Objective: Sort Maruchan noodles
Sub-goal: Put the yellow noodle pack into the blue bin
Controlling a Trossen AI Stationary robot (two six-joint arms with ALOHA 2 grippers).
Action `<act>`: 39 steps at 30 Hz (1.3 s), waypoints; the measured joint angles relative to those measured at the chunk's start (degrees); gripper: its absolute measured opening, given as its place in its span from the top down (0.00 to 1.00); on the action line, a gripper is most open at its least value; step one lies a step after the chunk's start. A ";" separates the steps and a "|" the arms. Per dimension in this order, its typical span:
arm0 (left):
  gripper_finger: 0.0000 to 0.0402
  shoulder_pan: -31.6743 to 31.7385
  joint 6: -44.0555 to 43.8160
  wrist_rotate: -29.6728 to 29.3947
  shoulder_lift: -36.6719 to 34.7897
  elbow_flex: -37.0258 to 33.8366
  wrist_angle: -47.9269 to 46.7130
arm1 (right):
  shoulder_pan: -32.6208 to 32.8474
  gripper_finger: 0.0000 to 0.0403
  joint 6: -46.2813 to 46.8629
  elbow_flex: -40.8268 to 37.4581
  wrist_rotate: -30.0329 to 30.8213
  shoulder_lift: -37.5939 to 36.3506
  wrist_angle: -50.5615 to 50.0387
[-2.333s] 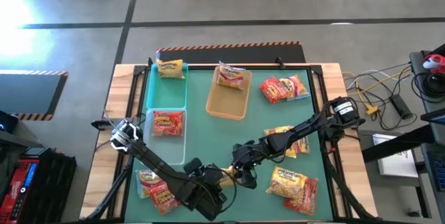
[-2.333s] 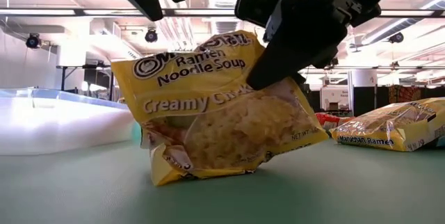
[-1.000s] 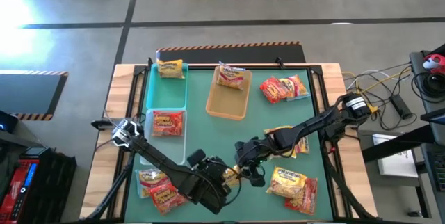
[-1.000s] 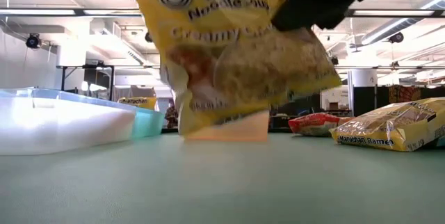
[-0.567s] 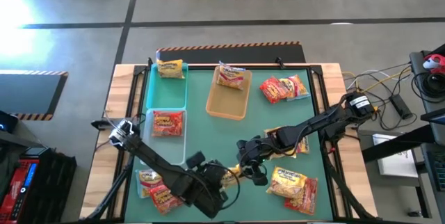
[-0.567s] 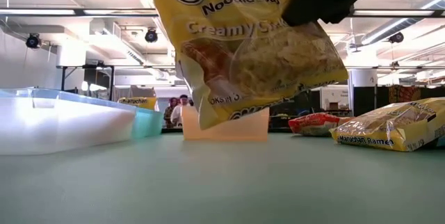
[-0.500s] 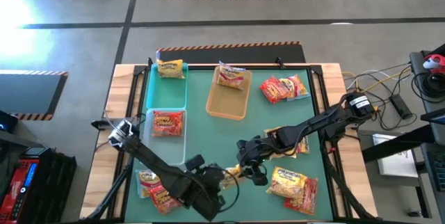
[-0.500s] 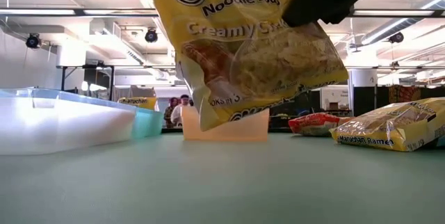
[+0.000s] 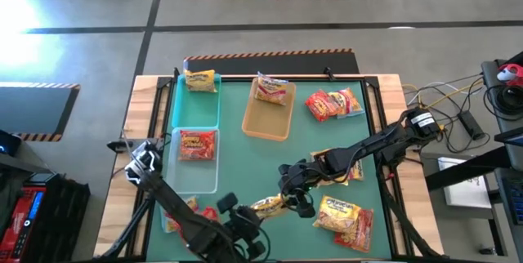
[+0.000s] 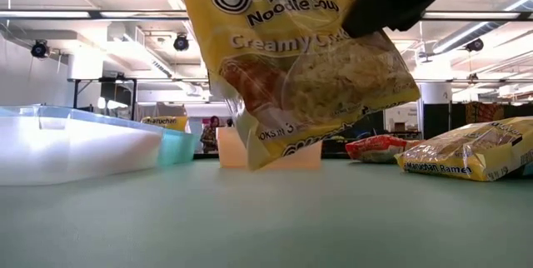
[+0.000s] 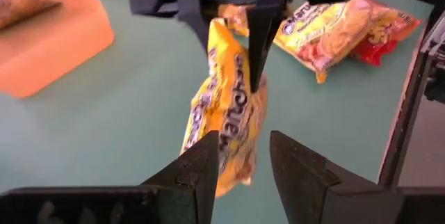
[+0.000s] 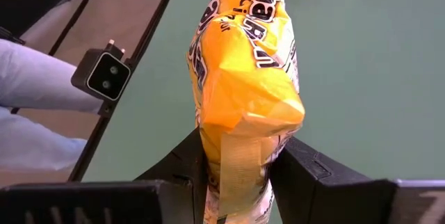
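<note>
The yellow Creamy Chicken packet (image 10: 300, 68) hangs clear above the green table (image 9: 245, 161), near its front edge and about midway along it, with the surface visible underneath in the low view. It looks light: a thin, crinkly plastic wrapper around a stiff but brittle noodle block, so the film is likely slippery and hard squeezing would probably crack the contents. The safest place to hold it seems to be the flat sealed end or a thin edge of the wrapper, not the middle of the block. The right gripper (image 12: 240, 172) does this, its fingers narrowed onto one end of the packet so the rest dangles below. The left gripper (image 11: 243, 165) sits close to the front edge, just beside the hanging packet; its fingers stand partly apart with nothing between them, and the packet shows beyond the gap without touching them. Other packets lie on the table: a yellow one (image 9: 343, 214) near the front right corner, and a red one in the clear tray (image 9: 189, 180) along the left edge.
</note>
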 joint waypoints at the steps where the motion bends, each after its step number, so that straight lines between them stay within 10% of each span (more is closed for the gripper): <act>1: 0.72 -0.23 -1.04 0.41 -0.10 0.01 -1.20 | 0.00 0.73 0.00 0.00 0.00 0.00 -0.12; 10: 0.61 -2.78 -5.44 -2.18 -5.70 -5.53 -11.69 | -0.02 0.73 0.37 0.00 0.03 0.00 0.21; 16: 0.54 -4.45 -9.15 -4.45 -15.95 -28.05 12.93 | -0.15 0.73 5.20 0.02 0.06 0.00 0.24; 23: 0.54 -2.04 9.79 0.26 -27.39 -44.90 34.30 | -0.15 0.73 9.13 0.04 0.06 0.00 0.27; 31: 0.54 5.52 26.40 10.41 -29.12 -55.61 60.57 | -0.13 0.73 9.08 0.04 0.20 0.00 0.93; 39: 0.54 8.27 30.72 14.43 -29.48 -56.23 63.88 | -0.14 0.73 6.80 0.04 2.26 0.00 1.45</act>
